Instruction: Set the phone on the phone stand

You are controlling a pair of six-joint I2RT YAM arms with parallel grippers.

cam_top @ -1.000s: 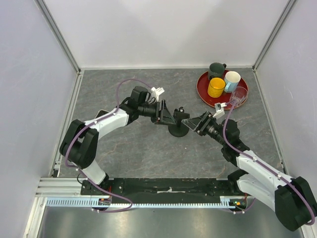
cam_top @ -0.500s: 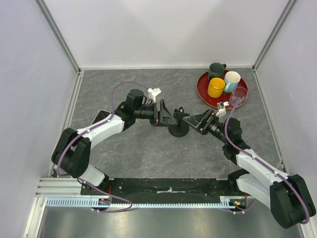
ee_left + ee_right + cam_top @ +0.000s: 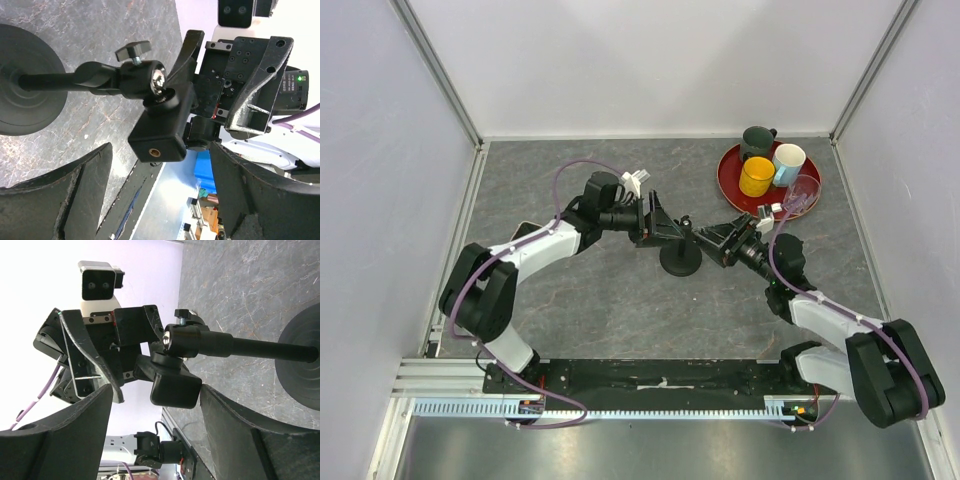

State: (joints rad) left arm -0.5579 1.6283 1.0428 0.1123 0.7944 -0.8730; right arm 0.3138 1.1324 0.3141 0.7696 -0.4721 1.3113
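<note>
The black phone stand (image 3: 680, 260) sits mid-table on its round base, and its cradle block (image 3: 159, 136) hangs off a ball joint on the post. My left gripper (image 3: 665, 227) comes at the stand's head from the left and my right gripper (image 3: 712, 238) from the right. Each has the block between its open jaws. In the left wrist view the left gripper (image 3: 161, 150) has gaps on both sides of the block. In the right wrist view the block (image 3: 176, 385) lies near one finger (image 3: 235, 425) of the right gripper (image 3: 156, 395). Only a pale-edged corner of the phone (image 3: 526, 228) shows under the left arm.
A red tray (image 3: 732, 190) at the back right holds a green mug (image 3: 757, 140), a yellow mug (image 3: 756, 176), a white mug (image 3: 788, 163) and a clear glass (image 3: 802, 192). White walls enclose the table on three sides. An aluminium rail (image 3: 440, 385) runs along the front.
Both grippers have moved only a little at the stand's head. The left arm swung out and came back. The stand has stayed put.
</note>
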